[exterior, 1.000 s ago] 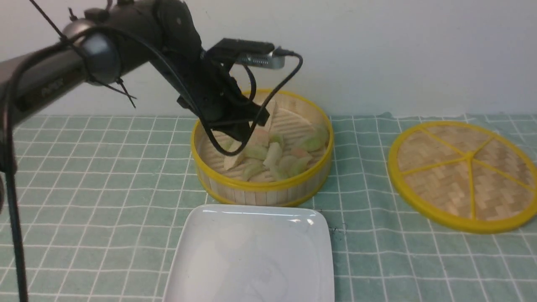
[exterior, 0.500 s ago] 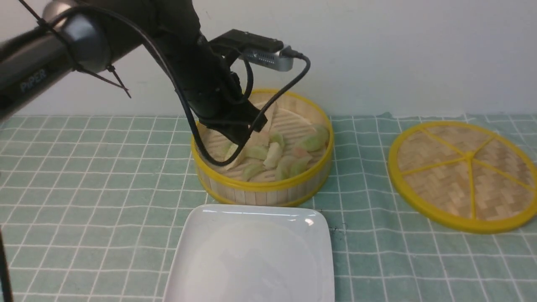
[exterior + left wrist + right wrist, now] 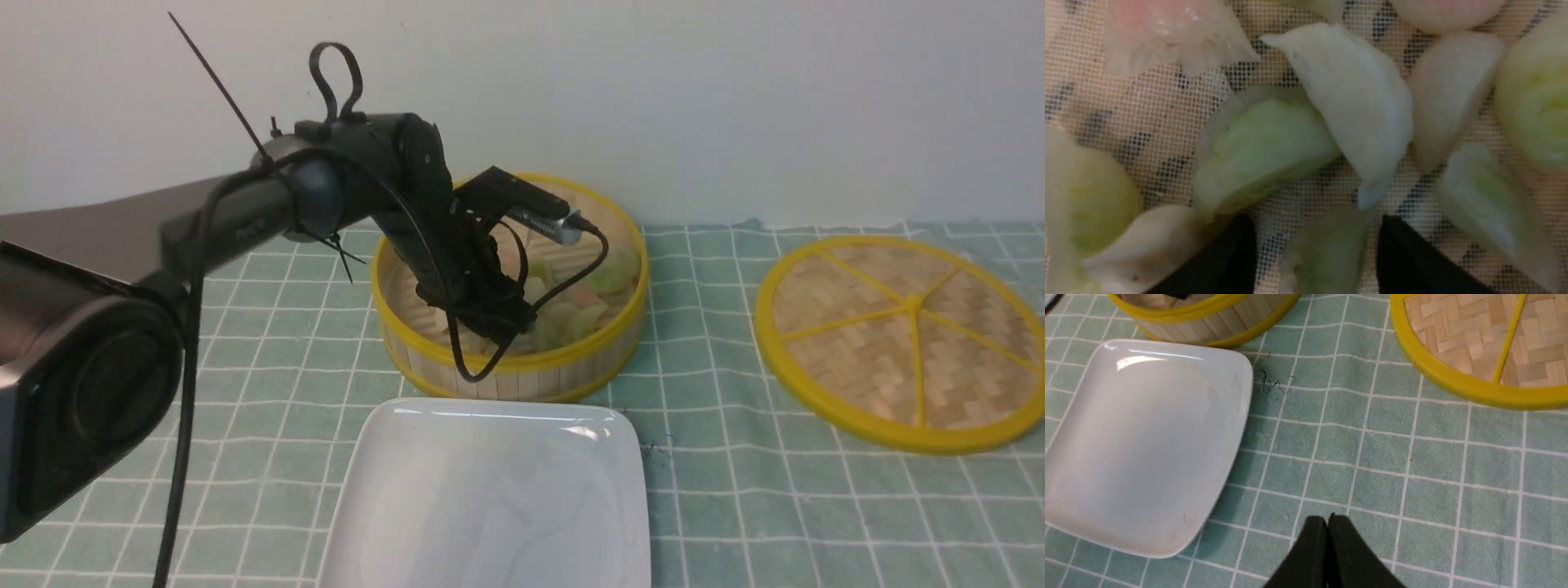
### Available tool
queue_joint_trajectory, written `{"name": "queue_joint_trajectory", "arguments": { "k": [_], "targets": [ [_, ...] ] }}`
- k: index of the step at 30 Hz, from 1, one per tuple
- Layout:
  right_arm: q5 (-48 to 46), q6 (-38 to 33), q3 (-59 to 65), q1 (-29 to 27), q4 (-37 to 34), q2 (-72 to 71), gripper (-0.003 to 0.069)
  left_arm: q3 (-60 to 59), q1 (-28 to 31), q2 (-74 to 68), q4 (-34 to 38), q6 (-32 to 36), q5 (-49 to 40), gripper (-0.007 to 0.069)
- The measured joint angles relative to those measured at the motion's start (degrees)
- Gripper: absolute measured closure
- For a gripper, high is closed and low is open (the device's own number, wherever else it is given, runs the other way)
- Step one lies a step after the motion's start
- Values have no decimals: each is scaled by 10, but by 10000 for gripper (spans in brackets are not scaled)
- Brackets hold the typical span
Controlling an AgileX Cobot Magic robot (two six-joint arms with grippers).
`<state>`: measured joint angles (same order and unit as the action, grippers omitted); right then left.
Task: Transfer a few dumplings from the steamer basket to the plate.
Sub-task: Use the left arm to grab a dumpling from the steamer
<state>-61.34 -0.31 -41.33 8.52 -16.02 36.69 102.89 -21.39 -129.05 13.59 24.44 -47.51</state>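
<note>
green cloth [image 3: 775,506] with a white grid lies under everything, a pale wall [image 3: 735,106] behind it. the left gripper [image 3: 1316,241] is down in the bamboo steamer basket [image 3: 588,355], its fingers parted with a pale green dumpling [image 3: 1329,253] between them; whether they touch it, the views cannot tell. more crescent dumplings [image 3: 1265,151] lie around it on the slatted floor. the glossy white square plate [image 3: 490,498] sits bare on the basket's near side. the right gripper [image 3: 1331,522] is clenched, holding nothing, over the cloth.
</note>
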Motion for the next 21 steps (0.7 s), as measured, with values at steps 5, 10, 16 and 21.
{"name": "queue_joint_trajectory", "arguments": {
  "k": [5, 10, 16, 21],
  "targets": [
    [0, -1, 0, 0, -1, 0, 673, 3, 0, -3, -1, -4, 6, 249],
    [0, -2, 0, 0, -1, 0, 673, 4, 0, 8, -9, -44, -30, 438],
    [0, -2, 0, 0, -3, 0, 673, 0, 0, 90, -9, -52, -107, 438],
    [0, -2, 0, 0, -2, 0, 673, -1, 0, 166, 29, -46, -206, 438]
  ]
}}
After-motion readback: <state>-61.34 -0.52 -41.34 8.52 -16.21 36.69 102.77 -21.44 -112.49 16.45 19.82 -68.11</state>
